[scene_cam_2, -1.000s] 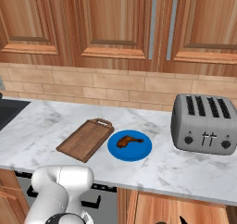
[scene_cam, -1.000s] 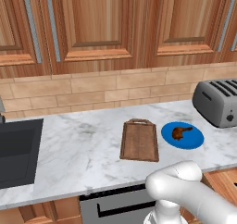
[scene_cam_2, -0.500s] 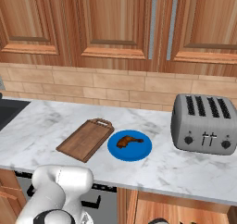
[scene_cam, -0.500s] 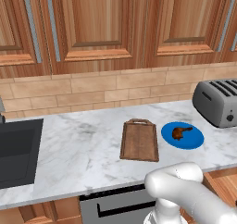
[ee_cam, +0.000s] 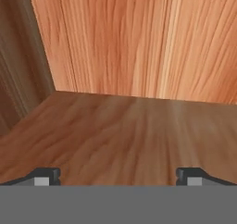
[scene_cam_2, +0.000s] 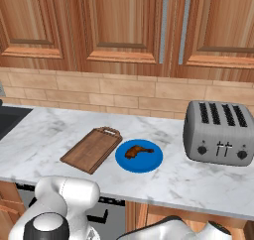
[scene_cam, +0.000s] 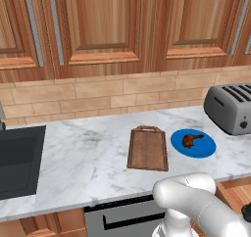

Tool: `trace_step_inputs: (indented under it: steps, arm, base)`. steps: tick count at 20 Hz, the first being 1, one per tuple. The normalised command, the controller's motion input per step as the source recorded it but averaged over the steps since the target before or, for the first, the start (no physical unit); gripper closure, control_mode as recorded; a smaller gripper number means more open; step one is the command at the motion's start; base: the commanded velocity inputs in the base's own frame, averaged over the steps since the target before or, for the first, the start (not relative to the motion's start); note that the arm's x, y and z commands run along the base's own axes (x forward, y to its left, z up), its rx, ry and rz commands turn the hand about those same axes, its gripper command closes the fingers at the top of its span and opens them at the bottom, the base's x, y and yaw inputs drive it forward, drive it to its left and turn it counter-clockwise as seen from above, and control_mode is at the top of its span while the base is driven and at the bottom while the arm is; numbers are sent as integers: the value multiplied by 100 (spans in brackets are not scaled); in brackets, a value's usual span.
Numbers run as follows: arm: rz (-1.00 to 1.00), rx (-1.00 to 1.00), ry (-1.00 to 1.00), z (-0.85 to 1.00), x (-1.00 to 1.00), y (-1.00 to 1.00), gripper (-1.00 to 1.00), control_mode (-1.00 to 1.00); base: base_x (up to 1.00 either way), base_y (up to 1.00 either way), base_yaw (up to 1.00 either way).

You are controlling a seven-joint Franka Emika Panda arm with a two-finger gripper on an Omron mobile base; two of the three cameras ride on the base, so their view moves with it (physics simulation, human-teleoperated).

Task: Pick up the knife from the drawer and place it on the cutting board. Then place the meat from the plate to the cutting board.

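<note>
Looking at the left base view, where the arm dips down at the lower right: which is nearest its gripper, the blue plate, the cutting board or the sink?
The gripper is down among wooden walls, so this goes by where the arm descends.
1. Plate, right side of the counter.
2. Cutting board, middle, beside the plate.
3. Sink, far left.

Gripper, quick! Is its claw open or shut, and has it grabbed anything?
Gripper: open, its two finger tips set wide apart, with nothing between them; only bare wood lies ahead of it.
</note>
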Motion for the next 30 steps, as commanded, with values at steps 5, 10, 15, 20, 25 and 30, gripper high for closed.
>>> trace_step_inputs:
  steps: [5, 10, 15, 20, 25, 30]
  arm:
    - [10, 8, -19, 7, 7, 0, -100, -100]
    - [14, 5, -17, 0, 15, 0, -100, -100]
    - [4, 4, -16, 0, 26, 2, -100, -100]
    - [0, 4, -9, 0, 36, 2, -100, -100]
    - [1, 5, -4, 0, 42, -1, -100, -100]
    - [8, 2, 0, 0, 33, -20, -100, -100]
  base:
    - [0, 0, 0]
    - [0, 0, 0]
    - [0, 0, 0]
    - [0, 0, 0]
    - [0, 0, 0]
    - [0, 0, 0]
